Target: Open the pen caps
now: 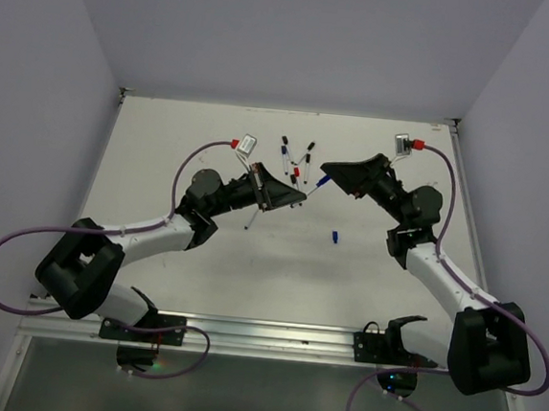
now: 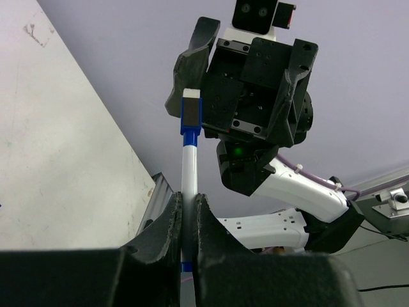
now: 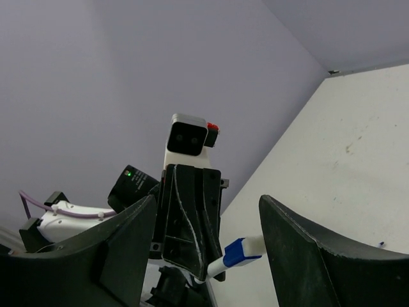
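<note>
My left tool (image 2: pixel 186 206) pinched the pen (image 2: pixel 190 165) mid-barrel, holding its blue cap (image 2: pixel 190 121) between the spread jaws of my right tool (image 3: pixel 204 211). The cap looked light, stiff and slick; I judged it best gripped squarely across its sides.

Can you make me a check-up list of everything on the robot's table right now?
Surface: white flat tabletop, a few faint scuffs.
Job's things: blue plastic pen cap still on the thin white pen barrel, held up between the arms; loose blue cap lying on the table; pens with black and red plastic caps at the far middle.
Clutter: nothing seen.
Claws: left claw shut on the barrel; right claw open around the blue cap.
Cables: purple cables loop from both arms.
Surroundings: plain pale walls.
</note>
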{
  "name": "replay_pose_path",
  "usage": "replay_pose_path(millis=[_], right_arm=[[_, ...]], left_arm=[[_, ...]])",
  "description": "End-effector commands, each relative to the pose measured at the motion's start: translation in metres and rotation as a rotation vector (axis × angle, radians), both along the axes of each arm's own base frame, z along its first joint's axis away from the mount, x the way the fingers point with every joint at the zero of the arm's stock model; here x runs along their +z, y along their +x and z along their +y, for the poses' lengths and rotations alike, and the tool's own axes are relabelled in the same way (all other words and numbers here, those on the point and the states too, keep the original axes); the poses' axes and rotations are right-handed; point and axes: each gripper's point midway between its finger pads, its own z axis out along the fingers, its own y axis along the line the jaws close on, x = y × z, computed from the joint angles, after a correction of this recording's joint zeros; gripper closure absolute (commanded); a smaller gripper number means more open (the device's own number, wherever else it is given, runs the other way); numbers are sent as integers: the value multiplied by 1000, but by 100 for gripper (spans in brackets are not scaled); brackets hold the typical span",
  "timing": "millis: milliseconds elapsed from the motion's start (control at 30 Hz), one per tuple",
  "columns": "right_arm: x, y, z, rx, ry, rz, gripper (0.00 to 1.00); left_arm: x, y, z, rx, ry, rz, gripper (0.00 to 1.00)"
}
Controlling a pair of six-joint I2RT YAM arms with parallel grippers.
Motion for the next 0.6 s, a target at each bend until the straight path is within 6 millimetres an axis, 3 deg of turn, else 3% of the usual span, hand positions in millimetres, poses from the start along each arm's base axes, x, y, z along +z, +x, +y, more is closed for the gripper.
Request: replay_pose_path(millis=[0, 233, 400, 567], right_arm=[[3, -5, 4, 42, 23, -32, 31], [-8, 2, 6, 45, 28, -2, 31], [3, -2, 8, 87, 86, -16, 35], [0, -1, 13, 102, 86, -4, 40]], left_arm=[[23, 5, 1, 11, -52, -54, 100], [31, 1, 1, -8, -69, -82, 100], [28, 4, 1, -9, -73, -70, 100], [33, 7, -1, -22, -107, -67, 100]])
